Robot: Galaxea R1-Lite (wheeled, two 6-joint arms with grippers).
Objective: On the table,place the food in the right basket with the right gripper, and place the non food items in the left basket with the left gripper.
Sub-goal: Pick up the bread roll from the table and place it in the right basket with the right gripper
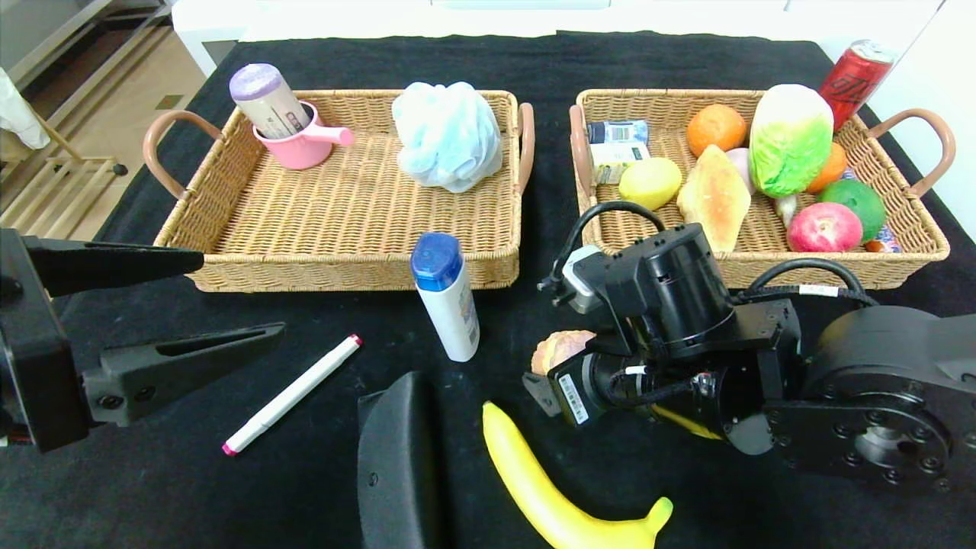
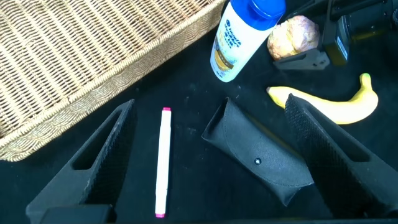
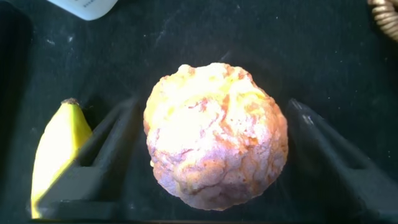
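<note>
Right gripper (image 3: 211,149) open wide, straddling crusty round bread roll (image 3: 216,134) on black bench (image 1: 320,465), not gripping; left gripper (image 2: 217,155) open, empty; white blue-capped bottle (image 1: 448,297) label unreadable

Bright, even overhead light; the bread roll (image 3: 216,135) glares, slightly overexposed and soft.

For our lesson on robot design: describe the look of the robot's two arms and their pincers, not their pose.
Both arms are matte black. The left pincer has long tapered fingers with slotted sides. The right pincer sits behind a bulky round-jointed arm with looping black cables and a white barcode label.
</note>
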